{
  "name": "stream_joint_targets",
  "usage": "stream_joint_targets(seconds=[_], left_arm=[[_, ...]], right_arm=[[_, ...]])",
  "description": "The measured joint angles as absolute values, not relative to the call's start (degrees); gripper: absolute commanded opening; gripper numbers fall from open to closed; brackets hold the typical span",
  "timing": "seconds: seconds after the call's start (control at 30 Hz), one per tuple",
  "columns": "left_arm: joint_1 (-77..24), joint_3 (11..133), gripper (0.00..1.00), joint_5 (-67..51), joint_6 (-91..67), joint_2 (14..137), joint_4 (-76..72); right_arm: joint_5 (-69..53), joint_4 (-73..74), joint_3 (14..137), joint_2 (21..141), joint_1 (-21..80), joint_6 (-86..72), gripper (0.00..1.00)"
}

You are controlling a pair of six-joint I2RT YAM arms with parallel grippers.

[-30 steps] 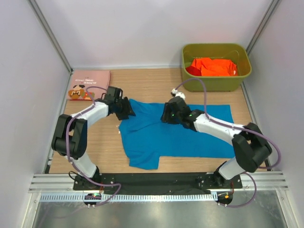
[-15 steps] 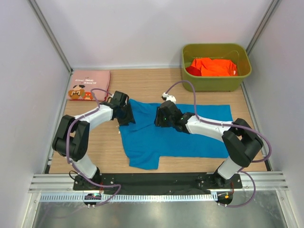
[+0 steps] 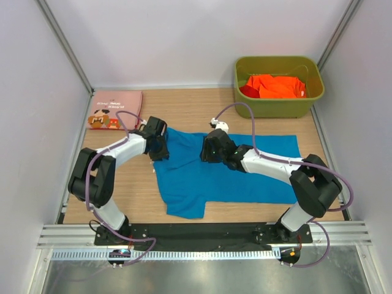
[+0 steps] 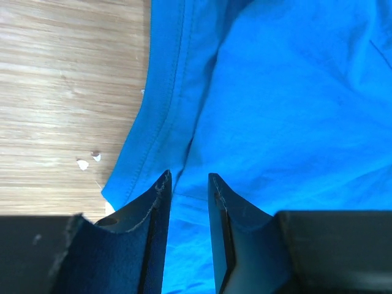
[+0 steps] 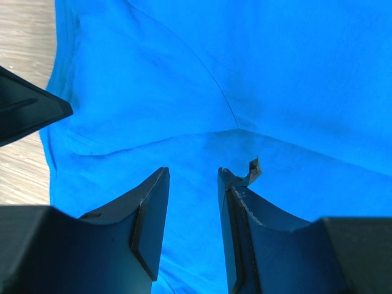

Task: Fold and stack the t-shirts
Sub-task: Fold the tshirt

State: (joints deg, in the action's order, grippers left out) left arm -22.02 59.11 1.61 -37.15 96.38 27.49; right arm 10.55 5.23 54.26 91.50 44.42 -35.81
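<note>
Top external alone shows the folded pink t-shirt (image 3: 115,109) far left, the blue t-shirt (image 3: 214,177) spread mid-table, and the orange t-shirt (image 3: 275,86) in the green bin (image 3: 278,108) far right. Wrist views show the left gripper (image 4: 188,180) and right gripper (image 5: 193,174) narrowly parted over blue cloth, visibly clamping nothing. White flecks (image 4: 82,164) dot the wooden table (image 3: 196,104); pale walls (image 3: 184,37) enclose it.

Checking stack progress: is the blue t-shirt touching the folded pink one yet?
Apart. The top view shows the blue t-shirt spread mid-table and the pink t-shirt at the far left corner, with bare table plainly between them.
</note>
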Motion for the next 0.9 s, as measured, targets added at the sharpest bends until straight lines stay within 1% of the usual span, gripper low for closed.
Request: stream_joint_targets(seconds=[0.23,0.3,0.4,0.43,0.53,0.6,0.67,0.73,0.8,0.9], left_arm=[[-22.0,59.2,0.32,0.9,-35.3,98.7,26.3],[-22.0,59.5,0.30,0.1,-35.2,99.5,26.0],[-22.0,60.0,0.20,-0.3,-35.0,100.2,25.2],[-22.0,60.0,0.14,-0.3,-35.0,100.2,25.1],[-22.0,60.0,0.04,-0.3,-34.9,100.3,25.1],[-22.0,60.0,0.04,-0.1,-35.0,100.3,25.3],[-22.1,60.5,0.11,0.5,-35.3,100.3,26.3],[-22.3,61.4,0.15,1.3,-35.5,100.3,27.5],[-22.5,62.3,0.13,1.9,-35.5,100.3,28.1],[-23.0,63.0,0.05,2.4,-35.6,100.2,28.4]], right_arm=[[11.2,5.3,54.3,90.3,44.4,-35.8,0.43],[11.5,5.6,54.3,90.1,44.4,-35.8,0.43],[11.8,5.7,54.2,89.6,44.4,-35.8,0.43],[12.0,5.7,54.2,89.3,44.4,-35.8,0.43],[12.4,5.7,54.2,88.8,44.4,-35.8,0.43],[12.6,5.7,54.1,88.7,44.4,-35.8,0.43],[12.6,5.7,54.1,88.7,44.4,-35.8,0.43],[12.6,5.7,54.0,88.7,44.4,-35.8,0.43],[12.6,5.7,54.0,88.7,44.4,-35.8,0.43],[12.6,5.7,54.0,88.7,44.4,-35.8,0.42]])
